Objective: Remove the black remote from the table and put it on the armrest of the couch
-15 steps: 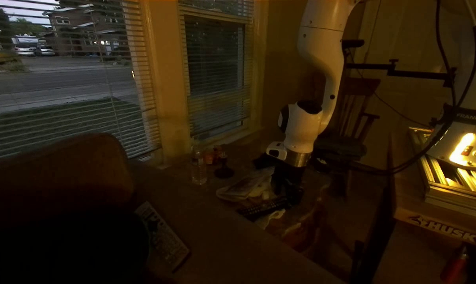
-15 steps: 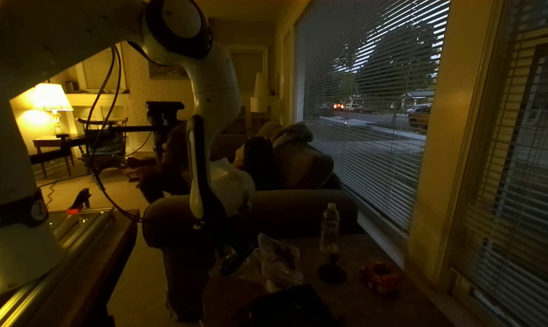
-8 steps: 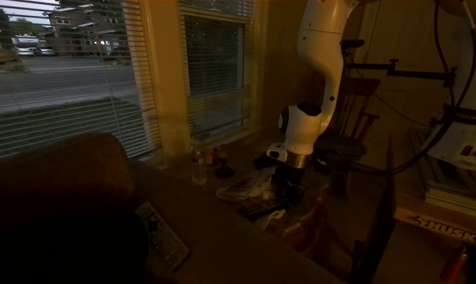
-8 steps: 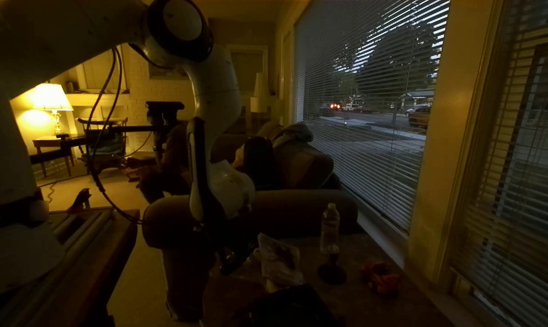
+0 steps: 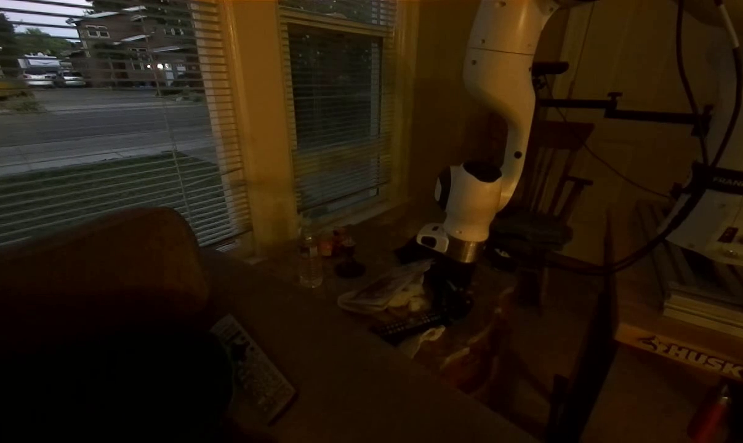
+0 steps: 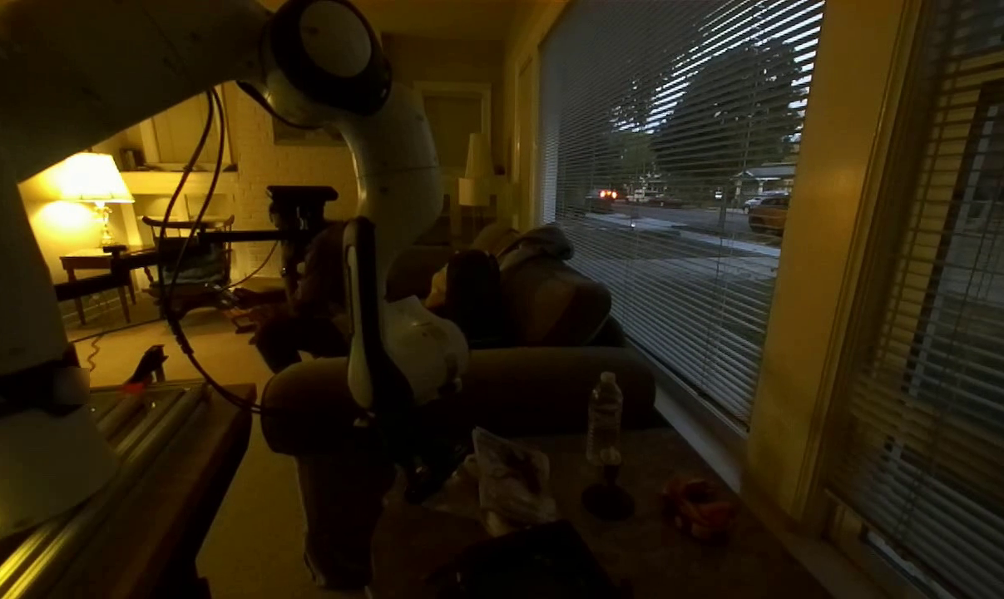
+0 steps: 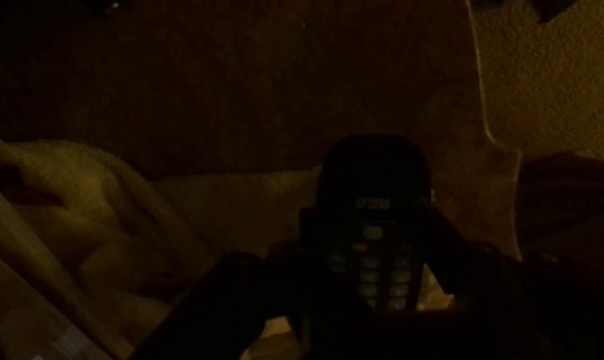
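Note:
The black remote (image 7: pixel 374 170) lies lengthwise between the fingers in the wrist view, its rows of pale buttons partly covered by them. My gripper (image 7: pixel 371 225) is shut on it, one finger along each long side. In an exterior view the remote (image 5: pixel 411 324) rests on the cluttered table, its far end hidden by the dark gripper (image 5: pixel 454 304). The table (image 6: pixel 660 457) stands against the armrest (image 6: pixel 543 383) of the couch (image 6: pixel 551 312). Broad and flat, the armrest (image 5: pixel 359 387) fills the foreground in an exterior view. Dim light hides the exact finger contact.
Near the gripper are bagged papers (image 6: pixel 514 478) and a pale cloth (image 7: pixel 96 200). A water bottle (image 6: pixel 605 416), a dark stand (image 6: pixel 608 497) and a red object (image 6: pixel 697 506) stand toward the window. A booklet (image 5: pixel 254 369) lies by the armrest. Behind is a wooden chair (image 5: pixel 543 209).
The fingers have closed in on the remote, and the arm has sunk very slightly. The remote has stayed in the same place on the table.

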`<control>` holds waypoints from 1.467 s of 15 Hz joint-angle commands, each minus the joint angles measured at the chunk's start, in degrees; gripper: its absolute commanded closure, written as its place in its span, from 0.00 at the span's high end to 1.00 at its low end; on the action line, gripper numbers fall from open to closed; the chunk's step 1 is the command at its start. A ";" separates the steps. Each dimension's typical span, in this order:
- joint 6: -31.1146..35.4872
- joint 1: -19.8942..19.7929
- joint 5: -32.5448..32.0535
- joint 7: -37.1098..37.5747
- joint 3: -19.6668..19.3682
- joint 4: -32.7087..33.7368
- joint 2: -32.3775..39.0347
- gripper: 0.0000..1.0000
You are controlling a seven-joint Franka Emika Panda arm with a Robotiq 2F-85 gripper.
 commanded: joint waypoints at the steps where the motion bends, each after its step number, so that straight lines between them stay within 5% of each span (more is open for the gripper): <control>1: 1.72 0.76 0.52 -0.96 0.00 -1.43 -2.40 0.28; 6: 3.97 1.12 -1.97 0.40 1.04 -5.42 -9.19 0.28; 7: -0.80 -6.10 5.09 -11.45 7.82 -9.11 -11.75 0.28; 8: 3.38 0.34 -1.42 -1.62 2.13 -8.01 -12.27 0.28; 12: 3.38 0.14 -2.35 -3.59 2.35 -13.30 -18.15 0.28; 13: -1.16 -6.92 5.24 -14.72 9.13 -17.14 -20.56 0.28; 14: 3.15 -0.66 -1.32 -5.68 3.68 -15.28 -20.75 0.28; 18: 3.89 -0.33 -1.74 -8.15 5.32 -17.47 -25.20 0.28; 19: 0.76 -6.57 4.70 -18.84 11.96 -19.57 -26.44 0.28; 20: 4.23 -0.33 -1.78 -12.42 6.89 -17.07 -25.89 0.28; 21: 1.31 -6.82 4.40 -23.67 13.93 -18.61 -26.25 0.28; 22: 3.90 -0.79 -0.82 -18.62 9.07 -16.10 -25.72 0.28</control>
